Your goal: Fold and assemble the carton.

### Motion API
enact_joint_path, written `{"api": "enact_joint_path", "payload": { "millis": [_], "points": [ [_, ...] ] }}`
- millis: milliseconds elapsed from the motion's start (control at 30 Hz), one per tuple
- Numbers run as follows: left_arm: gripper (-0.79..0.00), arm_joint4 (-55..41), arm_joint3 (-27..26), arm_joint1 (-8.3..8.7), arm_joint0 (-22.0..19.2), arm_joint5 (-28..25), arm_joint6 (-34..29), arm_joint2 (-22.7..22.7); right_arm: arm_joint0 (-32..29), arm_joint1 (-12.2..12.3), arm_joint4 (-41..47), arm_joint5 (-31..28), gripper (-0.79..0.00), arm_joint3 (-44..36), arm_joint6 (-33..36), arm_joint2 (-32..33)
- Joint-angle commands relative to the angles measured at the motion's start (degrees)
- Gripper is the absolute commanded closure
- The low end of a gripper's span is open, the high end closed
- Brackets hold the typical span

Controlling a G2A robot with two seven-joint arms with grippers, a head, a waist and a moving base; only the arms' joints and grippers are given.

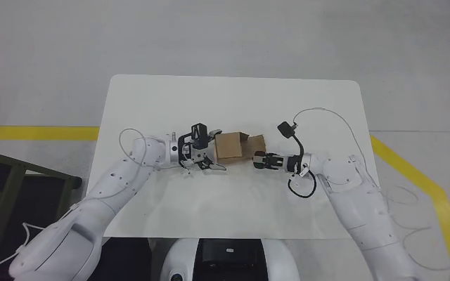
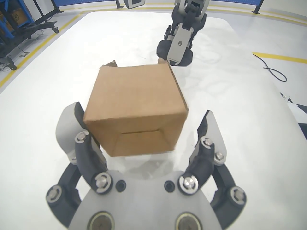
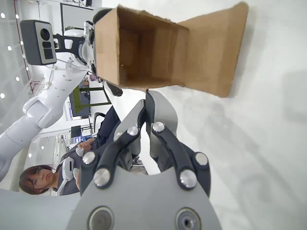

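Black-padded left gripper [image 2: 142, 109] is spread wide, straddling the closed end of the carton [image 1: 230, 145], one finger [image 2: 72, 125] against a corner. Right gripper [image 3: 146, 96] is pinched tight, tips at the rim of the open mouth; can't tell if they bite cardboard. Carton lies on its side mid-table [image 1: 176, 98], long axis 9–3 o'clock from above, mouth facing 3, one flap [image 1: 256, 142] splayed out just 12 o'clock of the right gripper's tips.

White arms [image 1: 116, 184] carry silver-black hands [image 2: 140, 116], round screws [image 2: 103, 183], black cable [image 1: 300, 142].
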Motion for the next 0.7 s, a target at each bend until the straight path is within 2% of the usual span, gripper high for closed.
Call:
{"api": "enact_joint_path", "payload": {
  "millis": [0, 400, 667],
  "points": [
    [-0.785, 0.29, 0.19, -0.18, -0.18, -0.28, -0.07, 0.27, 0.59, -0.07, 0.06, -0.26, 0.000, 0.69, -0.34, -0.47],
    [-0.785, 0.76, 2.44, -1.10, -1.40, -0.24, 0.45, 0.70, 0.39, 0.56, -2.87, -0.17, 0.000, -0.81, -2.31, -0.22],
    [-0.785, 1.09, 3.87, -2.18, -2.61, -1.72, 0.74, 1.90, 2.54, 0.15, -2.16, -0.50, 0.000, 0.92, -3.74, -2.26]
  ]
}}
